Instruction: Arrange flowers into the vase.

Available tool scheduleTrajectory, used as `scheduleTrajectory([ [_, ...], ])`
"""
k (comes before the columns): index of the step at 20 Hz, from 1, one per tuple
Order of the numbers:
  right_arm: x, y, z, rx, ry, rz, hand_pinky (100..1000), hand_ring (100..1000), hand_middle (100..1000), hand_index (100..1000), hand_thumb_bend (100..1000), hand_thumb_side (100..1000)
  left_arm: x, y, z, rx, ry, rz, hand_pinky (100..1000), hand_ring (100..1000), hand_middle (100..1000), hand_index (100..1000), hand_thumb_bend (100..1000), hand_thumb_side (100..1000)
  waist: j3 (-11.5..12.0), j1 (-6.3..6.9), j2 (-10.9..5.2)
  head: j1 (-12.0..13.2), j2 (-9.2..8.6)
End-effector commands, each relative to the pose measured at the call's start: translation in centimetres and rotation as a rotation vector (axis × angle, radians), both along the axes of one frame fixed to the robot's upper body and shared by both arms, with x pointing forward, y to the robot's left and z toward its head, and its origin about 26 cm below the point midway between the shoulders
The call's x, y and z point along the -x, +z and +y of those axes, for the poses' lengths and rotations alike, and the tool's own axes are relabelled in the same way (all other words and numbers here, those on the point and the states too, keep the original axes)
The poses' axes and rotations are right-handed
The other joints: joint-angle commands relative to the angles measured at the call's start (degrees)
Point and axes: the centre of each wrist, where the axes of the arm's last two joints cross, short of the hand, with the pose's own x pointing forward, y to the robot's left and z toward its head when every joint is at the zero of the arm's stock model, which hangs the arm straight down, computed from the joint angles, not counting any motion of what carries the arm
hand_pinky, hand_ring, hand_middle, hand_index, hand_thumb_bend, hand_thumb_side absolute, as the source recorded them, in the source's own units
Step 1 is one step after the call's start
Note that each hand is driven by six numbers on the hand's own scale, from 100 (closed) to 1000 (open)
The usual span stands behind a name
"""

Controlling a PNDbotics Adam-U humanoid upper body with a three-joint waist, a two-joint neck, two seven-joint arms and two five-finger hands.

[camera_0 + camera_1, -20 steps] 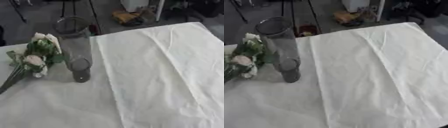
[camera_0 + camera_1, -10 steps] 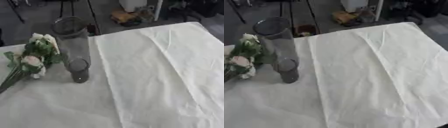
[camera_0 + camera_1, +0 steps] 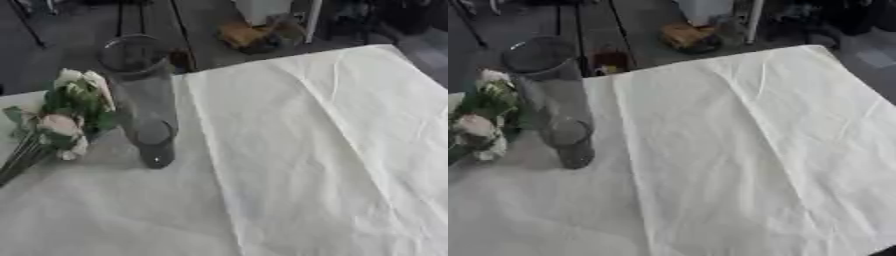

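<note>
A tall clear glass vase (image 3: 144, 97) stands upright on the white cloth at the left, with nothing inside it. Just to its left lies a bunch of flowers (image 3: 66, 117) with white and pale pink blooms and green leaves; the stems run off toward the lower left edge. The blooms rest close against the vase's side. Neither of my hands shows in either view.
A white tablecloth (image 3: 315, 160) with creases covers the table and reaches the far right corner. Beyond the far edge is a dark floor with stand legs (image 3: 179, 30), a yellowish object (image 3: 684, 37) and a white post (image 3: 754, 20).
The whole picture has shifted slightly, so the camera moved. The vase and flowers have not moved on the cloth.
</note>
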Motion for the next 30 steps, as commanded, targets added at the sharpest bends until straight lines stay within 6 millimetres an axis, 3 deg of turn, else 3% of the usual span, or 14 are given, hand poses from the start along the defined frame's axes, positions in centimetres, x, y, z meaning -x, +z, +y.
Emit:
scheduleTrajectory([
  [1, 0.5, 0.9, 0.2, 0.019, 0.009, -0.022, 756, 882, 868, 911, 100, 1000, -0.3, 0.8, 0.3, -0.027, 0.003, -0.045, 1000, 998, 1000, 1000, 681, 725, -0.16, 0.00, -0.73, 0.14, -0.55],
  [14, 0.4, 0.8, 0.4, 0.015, 0.028, -0.022, 757, 883, 868, 912, 100, 1000, -4.1, -2.5, 0.2, 0.022, 0.017, -0.053, 999, 996, 1000, 1000, 673, 729, -1.29, 0.02, 0.01, 0.43, -1.51],
  [30, 0.2, 1.0, 0.7, 0.015, 0.051, -0.023, 759, 884, 868, 912, 100, 1000, -6.9, -3.8, -1.7, -0.005, -0.001, -0.109, 985, 986, 991, 1000, 665, 713, -2.35, 0.32, 0.76, 0.29, -2.29],
])
